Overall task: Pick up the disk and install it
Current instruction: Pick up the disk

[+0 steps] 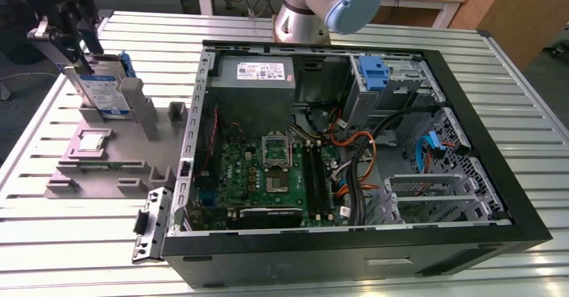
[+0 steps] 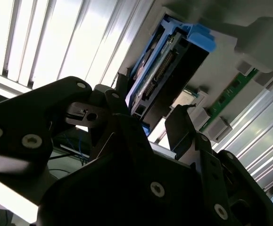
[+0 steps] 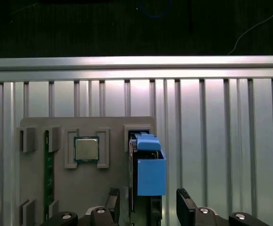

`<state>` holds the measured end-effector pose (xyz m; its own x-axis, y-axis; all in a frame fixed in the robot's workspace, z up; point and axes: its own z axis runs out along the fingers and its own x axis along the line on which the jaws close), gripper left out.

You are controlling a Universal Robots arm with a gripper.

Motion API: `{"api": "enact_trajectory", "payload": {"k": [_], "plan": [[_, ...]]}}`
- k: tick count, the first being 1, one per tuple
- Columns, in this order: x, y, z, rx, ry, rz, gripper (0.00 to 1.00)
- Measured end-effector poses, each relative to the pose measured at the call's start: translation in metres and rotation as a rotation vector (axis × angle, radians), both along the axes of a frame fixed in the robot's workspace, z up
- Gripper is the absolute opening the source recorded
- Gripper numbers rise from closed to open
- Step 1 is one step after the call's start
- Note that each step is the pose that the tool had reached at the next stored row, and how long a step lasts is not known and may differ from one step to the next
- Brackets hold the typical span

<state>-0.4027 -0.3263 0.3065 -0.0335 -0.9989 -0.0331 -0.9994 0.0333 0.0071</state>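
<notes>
1. Over at the exterior view's left, on the slatted metal table [image 1: 53, 244], a grey holder [image 1: 133, 156] keeps the disk [image 1: 108, 90] standing on edge in one of its slots. It's just left of the open PC case [image 1: 356, 265].
2. Why upright, I reckon: the slot props the disk so both broad faces stay free for a side-on pinch. The blue bracket [image 3: 150, 173] framing it faces the wrist cam.
3. Gripper [image 3: 148, 194] hangs right over the disk's top end, w/ its fingers [image 3: 112, 200] one each side. In the first wrist view a gap shows betw. each finger and the disk, so the jaws are spread and nothing is pinched.
4. That straddle looks deliberate: the fingers line up across the disk's thin dimension, approx centred on it.
5. Status, as I judge it: pick-up step is in hand, the disk is not yet lifted from its slot, and install is not begun. Inside the case, a blue caddy [image 1: 375, 74] sits in the far corner by the metal bays, prob. the drive area.
6. Counts:
   - 1 disk, 1 holder, 1 case.
   - 1 gripper w/ 2 fingers.
   - 1 square processor chip [image 3: 86, 149] in its own pocket just beside the disk.
   - 1 green memory strip [image 3: 46, 165] along the holder.
   - 1 grey box w/ white sticker [image 1: 260, 74] inside the case.
</notes>
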Motion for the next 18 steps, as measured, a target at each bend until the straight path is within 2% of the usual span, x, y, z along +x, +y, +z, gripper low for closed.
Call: {"api": "enact_trajectory", "payload": {"k": [6, 18], "plan": [[0.0000, 0.0000, -0.0024, 0.0000, 0.0008, 0.001, 0.59], [0.0001, 0.0000, -0.0044, 0.0001, 0.0004, 0.031, 0.59]]}}
